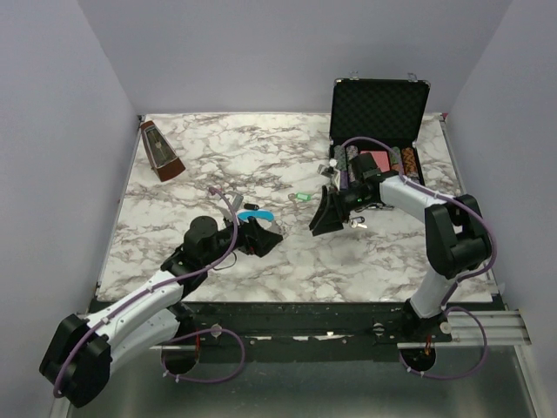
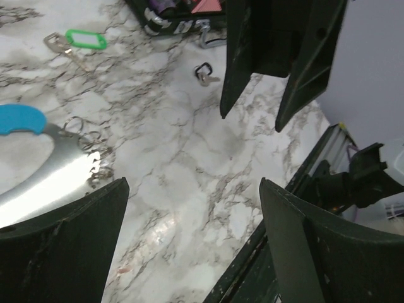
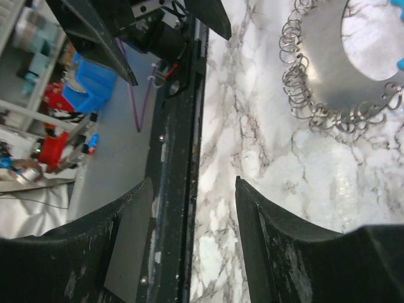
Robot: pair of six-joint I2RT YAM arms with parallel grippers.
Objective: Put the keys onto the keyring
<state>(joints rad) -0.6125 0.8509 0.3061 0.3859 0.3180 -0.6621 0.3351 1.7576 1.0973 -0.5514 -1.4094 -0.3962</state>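
The keyring [image 2: 47, 167], a silvery loop with chain-like links and a light blue section, lies on the marble near my left gripper [image 2: 192, 182]. It also shows in the top view [image 1: 254, 215] and the right wrist view [image 3: 341, 82]. A key with a green head [image 2: 85, 40] lies farther off, also in the top view [image 1: 302, 197]. A black-headed key [image 2: 203, 71] lies near my right gripper [image 1: 318, 225]. Both grippers are open and empty, and face each other above the table. The right gripper [image 3: 193, 180] hangs over the middle of the table.
An open black case [image 1: 379, 109] with poker chips stands at the back right. A brown metronome [image 1: 162, 150] stands at the back left. The table's black front rail [image 3: 180, 164] shows in the right wrist view. The left gripper's fingers [image 3: 95, 38] show in the right wrist view.
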